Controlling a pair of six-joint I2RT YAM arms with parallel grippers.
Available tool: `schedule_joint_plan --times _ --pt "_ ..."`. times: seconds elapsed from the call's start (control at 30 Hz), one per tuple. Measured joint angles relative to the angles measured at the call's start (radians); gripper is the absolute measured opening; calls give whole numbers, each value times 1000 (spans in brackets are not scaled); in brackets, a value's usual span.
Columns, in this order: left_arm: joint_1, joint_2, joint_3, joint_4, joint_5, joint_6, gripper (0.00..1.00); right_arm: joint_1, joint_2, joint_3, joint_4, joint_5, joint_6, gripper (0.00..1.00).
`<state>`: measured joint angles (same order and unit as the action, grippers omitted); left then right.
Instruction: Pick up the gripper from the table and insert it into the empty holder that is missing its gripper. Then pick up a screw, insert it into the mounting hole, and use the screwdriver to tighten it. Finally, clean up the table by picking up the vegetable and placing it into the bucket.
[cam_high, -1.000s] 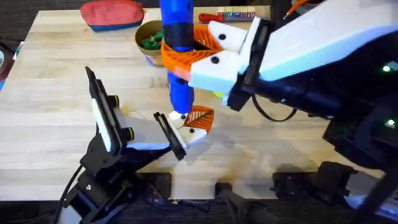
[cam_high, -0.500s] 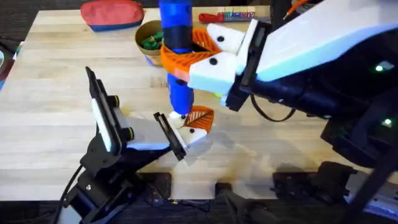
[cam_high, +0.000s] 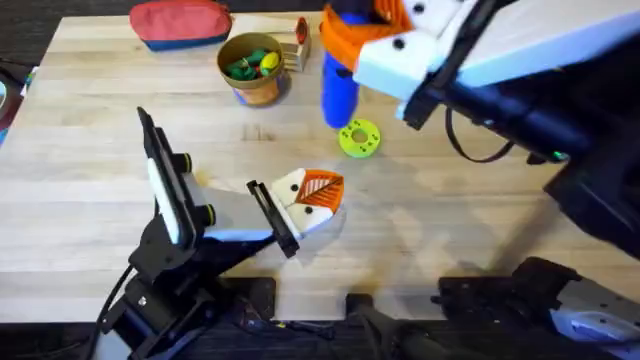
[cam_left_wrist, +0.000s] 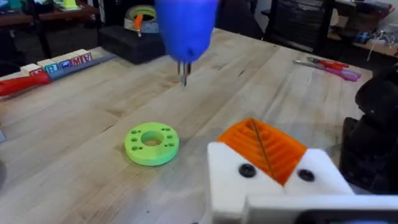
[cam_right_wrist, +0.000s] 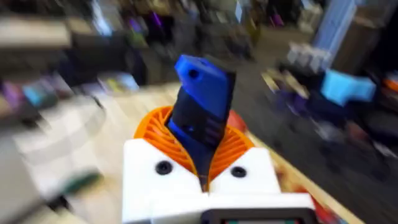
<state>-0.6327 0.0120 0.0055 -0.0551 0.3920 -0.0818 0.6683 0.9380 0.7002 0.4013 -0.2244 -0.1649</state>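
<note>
The right gripper (cam_high: 345, 45) clamps the blue pen-shaped screwdriver (cam_high: 339, 92) upright above the far table (cam_high: 90, 180), bit clear of the work. The left gripper (cam_high: 285, 215) holds nothing in its orange ribbed fingers.

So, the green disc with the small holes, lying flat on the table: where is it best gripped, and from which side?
Grip the green disc across its outer rim, coming straight down from above, one finger on each opposite edge. It lies flat and low on the table, so a sideways approach would probably find little to hold. The blue screwdriver hangs close by; keep clear.
</note>
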Motion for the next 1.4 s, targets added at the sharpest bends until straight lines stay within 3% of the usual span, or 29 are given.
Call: schedule_joint_plan --times 0.17,0.33,0.57,0.77,0.97,1.03,1.17,1.2,1.37,1.4 --pt "0 0 0 0 0 0 5 -154 120 -1 -177 123 -330 6" --pt "0 0 0 0 0 0 5 -287 260 -1 -197 315 -662 6" --pt "0 0 0 0 0 0 5 -341 440 -1 -195 512 -1082 6" --pt "0 0 0 0 0 0 5 -343 601 -1 -197 558 -1228 6" --pt "0 0 0 0 0 0 5 -343 638 -1 -209 566 -1241 28" --pt "0 0 0 0 0 0 5 -343 638 -1 -230 566 -1216 240" --pt "0 0 0 0 0 0 5 -343 633 0 -230 569 -1152 807" --pt "0 0 0 0 0 0 5 -341 609 8 -265 572 -1095 987" --pt "0 0 0 0 0 2 30 -330 556 10 -401 575 -960 991" --pt "0 0 0 0 -1 3 194 -330 542 10 -432 575 -921 990"
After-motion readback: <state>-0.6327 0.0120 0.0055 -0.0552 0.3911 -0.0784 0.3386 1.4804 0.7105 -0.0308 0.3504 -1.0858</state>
